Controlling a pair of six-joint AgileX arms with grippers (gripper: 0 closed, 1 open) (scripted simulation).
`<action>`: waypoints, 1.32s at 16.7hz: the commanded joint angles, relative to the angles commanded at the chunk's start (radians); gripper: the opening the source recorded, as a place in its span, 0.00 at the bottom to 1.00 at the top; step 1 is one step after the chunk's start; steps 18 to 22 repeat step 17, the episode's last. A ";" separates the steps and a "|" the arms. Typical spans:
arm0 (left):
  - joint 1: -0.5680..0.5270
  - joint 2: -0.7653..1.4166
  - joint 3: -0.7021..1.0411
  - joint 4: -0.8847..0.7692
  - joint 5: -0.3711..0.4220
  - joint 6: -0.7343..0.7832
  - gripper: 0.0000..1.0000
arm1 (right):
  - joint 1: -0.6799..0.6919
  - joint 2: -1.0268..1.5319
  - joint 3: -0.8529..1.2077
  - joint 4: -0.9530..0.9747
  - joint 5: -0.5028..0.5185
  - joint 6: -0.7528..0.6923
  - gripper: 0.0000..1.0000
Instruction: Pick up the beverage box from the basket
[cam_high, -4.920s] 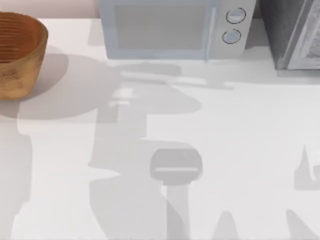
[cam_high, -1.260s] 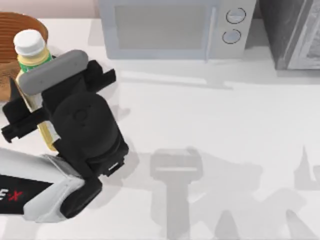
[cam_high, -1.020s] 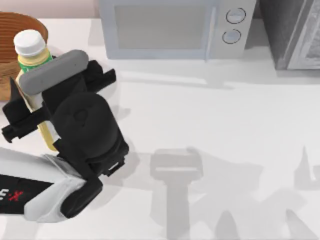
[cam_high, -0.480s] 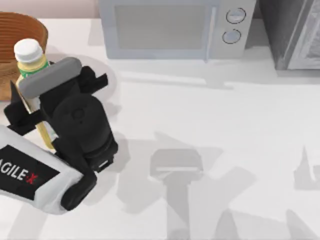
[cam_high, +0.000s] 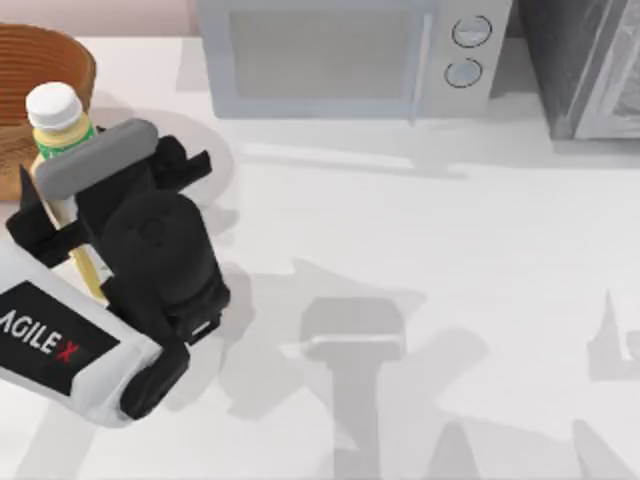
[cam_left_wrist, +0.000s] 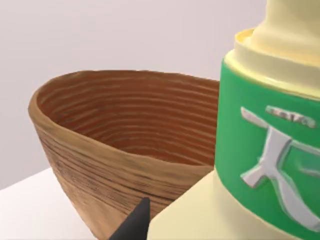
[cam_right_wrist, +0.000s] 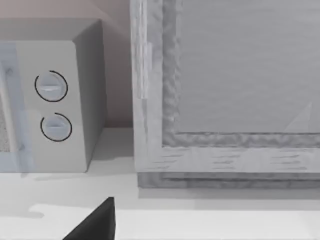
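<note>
Beside the basket (cam_high: 40, 60) at the table's left, the left tool (cam_high: 62, 215) is clamped round the beverage box (cam_high: 62, 135), lifted clear; probably light, stiff, smooth-sided; mid-body hold suits.

"AGILEX" on left arm (cam_high: 60, 345)

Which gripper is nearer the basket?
Left. The left gripper holds the beverage box beside the basket; the right gripper faces the grey cabinet, far off.
</note>
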 joint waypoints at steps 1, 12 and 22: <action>0.000 0.000 0.000 0.000 0.000 0.000 0.23 | 0.000 0.000 0.000 0.000 0.000 0.000 1.00; 0.000 0.000 0.000 0.000 0.000 0.000 1.00 | 0.000 0.000 0.000 0.000 0.000 0.000 1.00; 0.000 0.000 0.000 0.000 0.000 0.000 1.00 | 0.000 0.000 0.000 0.000 0.000 0.000 1.00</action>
